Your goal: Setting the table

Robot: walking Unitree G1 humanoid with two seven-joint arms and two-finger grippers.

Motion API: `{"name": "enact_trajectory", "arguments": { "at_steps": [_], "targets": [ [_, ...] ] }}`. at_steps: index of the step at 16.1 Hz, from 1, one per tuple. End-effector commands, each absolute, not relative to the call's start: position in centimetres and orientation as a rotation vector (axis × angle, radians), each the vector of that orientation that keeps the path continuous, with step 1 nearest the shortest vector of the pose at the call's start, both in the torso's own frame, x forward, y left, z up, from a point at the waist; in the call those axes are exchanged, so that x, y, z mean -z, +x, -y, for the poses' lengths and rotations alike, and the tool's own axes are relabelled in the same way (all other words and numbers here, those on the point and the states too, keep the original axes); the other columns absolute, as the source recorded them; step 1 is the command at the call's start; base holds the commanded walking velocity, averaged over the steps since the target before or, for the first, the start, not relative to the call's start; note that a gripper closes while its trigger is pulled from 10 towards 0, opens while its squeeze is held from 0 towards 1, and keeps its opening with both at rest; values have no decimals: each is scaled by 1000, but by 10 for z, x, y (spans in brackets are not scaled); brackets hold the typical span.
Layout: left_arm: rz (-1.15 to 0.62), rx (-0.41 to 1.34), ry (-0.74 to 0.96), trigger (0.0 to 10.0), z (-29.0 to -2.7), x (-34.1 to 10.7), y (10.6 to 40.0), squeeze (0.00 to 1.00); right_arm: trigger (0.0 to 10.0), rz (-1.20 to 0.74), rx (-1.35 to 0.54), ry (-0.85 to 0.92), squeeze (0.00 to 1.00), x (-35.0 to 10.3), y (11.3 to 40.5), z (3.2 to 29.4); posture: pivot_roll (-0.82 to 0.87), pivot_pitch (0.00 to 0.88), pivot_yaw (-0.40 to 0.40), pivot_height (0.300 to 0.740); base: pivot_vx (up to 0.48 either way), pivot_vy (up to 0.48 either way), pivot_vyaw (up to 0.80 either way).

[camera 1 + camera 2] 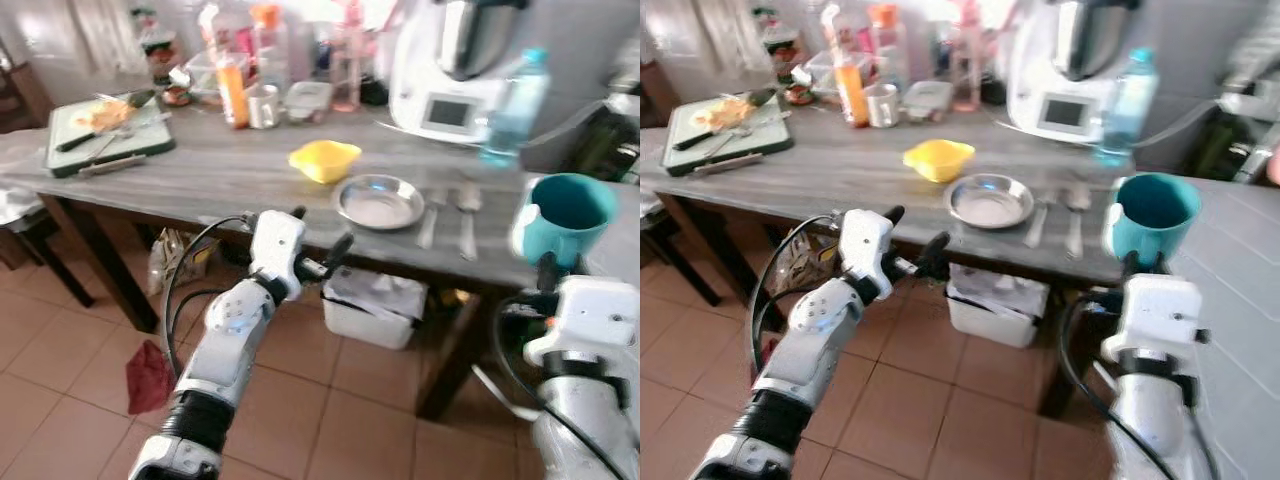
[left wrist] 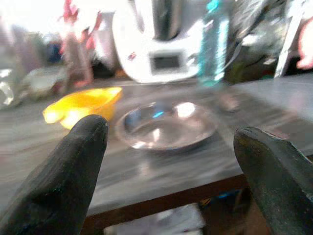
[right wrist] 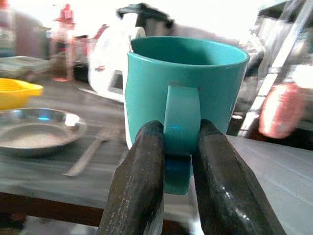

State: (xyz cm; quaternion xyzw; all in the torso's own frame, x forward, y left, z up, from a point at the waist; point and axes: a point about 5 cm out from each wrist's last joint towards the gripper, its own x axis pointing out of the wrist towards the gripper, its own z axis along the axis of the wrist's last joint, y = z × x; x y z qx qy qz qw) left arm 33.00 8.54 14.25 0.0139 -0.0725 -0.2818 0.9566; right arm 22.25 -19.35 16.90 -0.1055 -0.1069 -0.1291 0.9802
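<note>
My right gripper (image 3: 177,152) is shut on the handle of a teal mug (image 1: 565,217), holding it upright above the table's front right edge. A steel plate (image 1: 379,201) lies on the grey wooden table (image 1: 200,175), with a spoon and fork (image 1: 448,215) just to its right and a yellow bowl (image 1: 324,160) behind it to the left. My left gripper (image 1: 318,240) is open and empty, hovering at the table's front edge just left of the plate; its fingers (image 2: 63,171) frame the plate (image 2: 166,126) in the left wrist view.
A white kitchen machine (image 1: 452,70) and a water bottle (image 1: 512,108) stand at the back right. Bottles, a cup and containers (image 1: 250,70) crowd the back. A cutting board with a knife (image 1: 105,130) lies far left. A white bin (image 1: 375,305) sits under the table.
</note>
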Motion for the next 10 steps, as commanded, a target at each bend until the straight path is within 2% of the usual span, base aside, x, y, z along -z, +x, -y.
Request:
{"name": "enact_trajectory", "arguments": {
  "at_steps": [1, 10],
  "targets": [
    [161, 574, 31, 10000, -82, -146, 331, 0, 10000, 243, 272, -236, 0, -175, 222, 197, -5, 69, 5, 740, 472, 0, 0],
    [179, 567, 29, 10000, -82, -154, 333, 0, 10000, 304, 253, -282, 0, -191, 223, 193, -7, 69, 10, 740, 472, 0, 0]
  ]
}}
